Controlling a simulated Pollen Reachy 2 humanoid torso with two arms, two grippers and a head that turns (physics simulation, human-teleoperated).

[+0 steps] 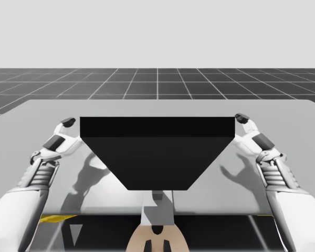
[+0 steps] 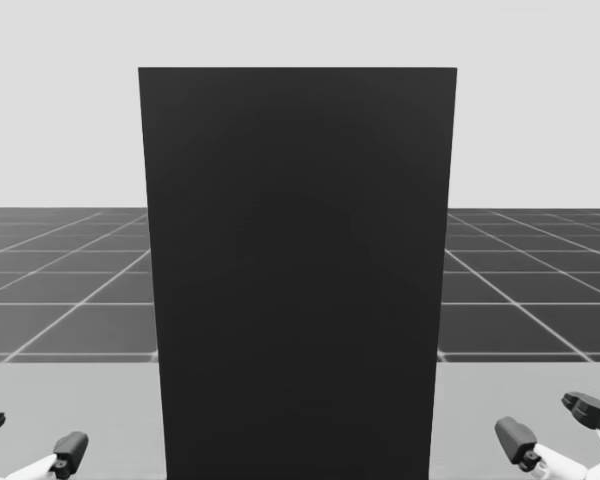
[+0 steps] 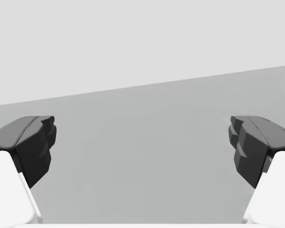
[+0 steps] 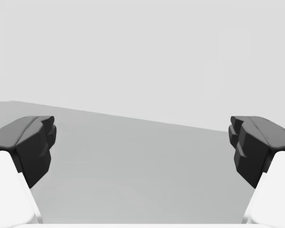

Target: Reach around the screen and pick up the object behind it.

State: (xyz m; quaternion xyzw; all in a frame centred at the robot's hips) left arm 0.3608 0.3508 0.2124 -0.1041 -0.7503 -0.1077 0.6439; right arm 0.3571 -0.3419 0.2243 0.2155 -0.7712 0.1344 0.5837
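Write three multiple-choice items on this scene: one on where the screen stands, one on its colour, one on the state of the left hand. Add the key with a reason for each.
1. Where does the screen stand?
A. Between the left hand and the right hand
B. Left of both hands
C. Right of both hands

2. What colour is the screen?
A. White
B. Black
C. Yellow

3. What state is the left hand in?
A. Shut on a can
B. Shut on the screen
C. Open, with nothing between its fingers

Key:
1 A, since the head view shows one hand at each side of the screen.
2 B, since it is plain black in the high and head views.
3 C, since the left wrist view shows the fingers far apart over bare table.
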